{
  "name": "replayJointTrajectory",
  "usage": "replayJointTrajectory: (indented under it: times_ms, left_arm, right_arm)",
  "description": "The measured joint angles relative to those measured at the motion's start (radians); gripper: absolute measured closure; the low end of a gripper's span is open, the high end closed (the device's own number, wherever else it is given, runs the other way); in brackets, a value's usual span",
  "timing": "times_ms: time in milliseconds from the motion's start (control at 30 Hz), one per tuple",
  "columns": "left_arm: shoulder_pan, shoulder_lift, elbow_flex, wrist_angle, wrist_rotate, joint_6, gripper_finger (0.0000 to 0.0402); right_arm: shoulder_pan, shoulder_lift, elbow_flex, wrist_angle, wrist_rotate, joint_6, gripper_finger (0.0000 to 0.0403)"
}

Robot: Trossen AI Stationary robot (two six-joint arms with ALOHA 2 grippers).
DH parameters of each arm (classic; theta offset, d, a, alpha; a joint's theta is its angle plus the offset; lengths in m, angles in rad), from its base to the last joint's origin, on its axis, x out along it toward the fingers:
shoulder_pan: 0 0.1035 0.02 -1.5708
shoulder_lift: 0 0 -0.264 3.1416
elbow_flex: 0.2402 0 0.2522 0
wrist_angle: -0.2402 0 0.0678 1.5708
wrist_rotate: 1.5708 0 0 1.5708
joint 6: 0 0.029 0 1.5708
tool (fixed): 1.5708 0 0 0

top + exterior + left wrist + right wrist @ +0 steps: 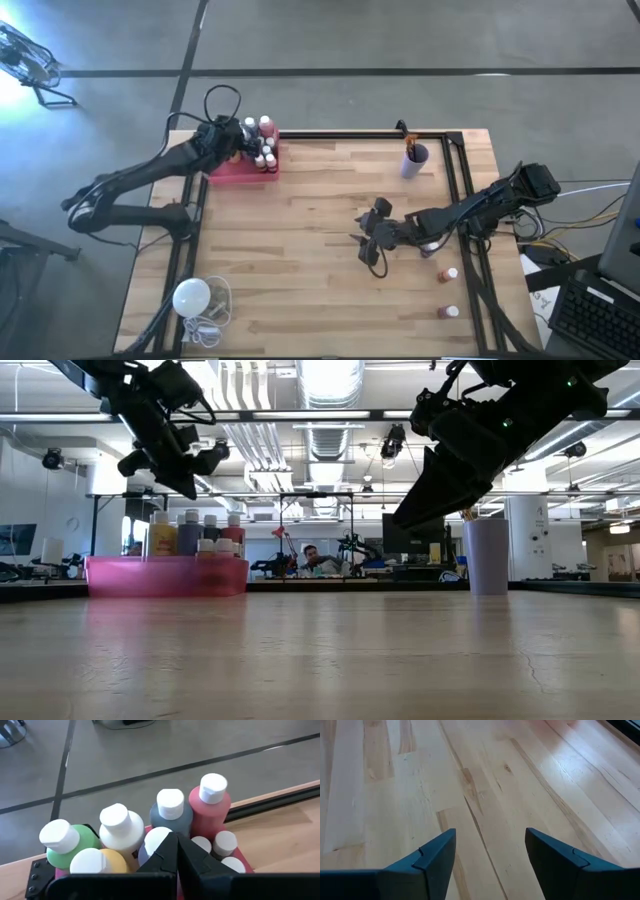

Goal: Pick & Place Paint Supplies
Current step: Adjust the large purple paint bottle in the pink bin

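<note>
Left gripper [243, 140], high view: hovering over the pink tray [228, 168] of paint bottles [262, 142] at the table's far left edge.
Right gripper [366, 240], high view: hanging mid-table; two small bottles [447, 292] standing near the right edge.
Low view: purple cup [486, 556] standing far right.
Left wrist view: fingers [165, 857] pressing together, empty, above white caps.
Right wrist view: fingers [432, 857] standing apart over bare wood.

Two dark, jointed arms carry black cables and end in angular, dark blue-black fingers [555, 857].
</note>
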Motion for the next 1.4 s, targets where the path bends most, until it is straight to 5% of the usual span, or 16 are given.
replayJointTrajectory:
  times_ms: [400, 1067, 1400]
  left_arm:
    - [0.027, 0.016, -0.001, -0.001, 0.016, 0.018, 0.0401]
    - [0.053, 0.012, -0.065, 0.078, 0.044, 0.037, 0.0401]
    - [0.053, 0.013, -0.023, 0.055, 0.058, 0.059, 0.0401]
  right_arm:
    - [0.0, 0.0, 0.0, 0.0, 0.0, 0.0, 0.0147]
    - [0.0, 0.0, 0.0, 0.0, 0.0, 0.0, 0.0188]
    - [0.0, 0.0, 0.0, 0.0, 0.0, 0.0, 0.0172]
